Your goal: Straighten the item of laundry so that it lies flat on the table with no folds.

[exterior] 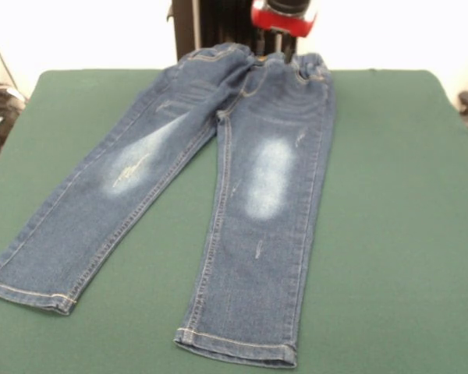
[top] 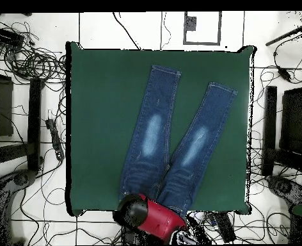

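Observation:
The blue denim jeans (exterior: 249,179) lie front side up on the dark green table (exterior: 390,195), with the waistband at the far edge by the robot. The legs are spread in a V toward the camera. Each thigh has a faded whitish patch. The left hip area near the waistband looks slightly bunched and creased. My gripper (exterior: 274,51) hangs from the red and black arm head and sits right at the middle of the waistband. In the overhead view the jeans (top: 163,138) reach up the table (top: 96,128), and the red arm head (top: 150,216) covers the waistband and the gripper.
Cables and dark equipment (top: 32,122) lie on the floor on both sides of the table. The robot's black pedestal (exterior: 210,23) stands behind the waistband. Wide green tabletop lies to either side of the jeans.

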You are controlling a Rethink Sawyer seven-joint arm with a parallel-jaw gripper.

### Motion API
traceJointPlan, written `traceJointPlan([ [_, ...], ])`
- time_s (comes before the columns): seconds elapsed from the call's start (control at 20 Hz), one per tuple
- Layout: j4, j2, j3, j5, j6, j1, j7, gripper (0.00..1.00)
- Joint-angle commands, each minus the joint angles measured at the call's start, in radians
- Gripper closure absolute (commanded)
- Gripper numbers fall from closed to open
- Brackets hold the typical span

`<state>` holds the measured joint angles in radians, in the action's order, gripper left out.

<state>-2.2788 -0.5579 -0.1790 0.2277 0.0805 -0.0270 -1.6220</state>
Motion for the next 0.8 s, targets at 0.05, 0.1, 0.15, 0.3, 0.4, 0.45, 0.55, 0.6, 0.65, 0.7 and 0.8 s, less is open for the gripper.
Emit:
traceJointPlan([
  [0.05, 0.096, 0.058, 0.114, -0.033, -0.153, -0.028, -0.187, 0.00],
  [0.1, 0.100, 0.061, 0.120, -0.039, -0.161, -0.032, -0.182, 0.00],
  [0.15, 0.104, 0.065, 0.125, -0.046, -0.169, -0.037, -0.178, 0.00],
  [0.3, 0.118, 0.068, 0.124, -0.041, -0.159, -0.038, -0.174, 0.00],
  [0.4, 0.132, 0.065, 0.112, -0.041, -0.143, -0.025, -0.163, 0.00],
  [0.45, 0.136, 0.058, 0.102, -0.041, -0.132, -0.014, -0.158, 0.00],
  [0.55, 0.148, 0.047, 0.077, -0.037, -0.110, 0.010, -0.150, 0.00],
  [0.6, 0.154, 0.045, 0.069, -0.036, -0.098, 0.017, -0.144, 0.00],
  [0.65, 0.159, 0.044, 0.062, -0.030, -0.088, 0.023, -0.144, 0.00],
  [0.7, 0.162, 0.045, 0.054, -0.025, -0.083, 0.031, -0.147, 0.00],
  [0.8, 0.163, 0.045, 0.045, -0.018, -0.076, 0.039, -0.154, 0.00],
])
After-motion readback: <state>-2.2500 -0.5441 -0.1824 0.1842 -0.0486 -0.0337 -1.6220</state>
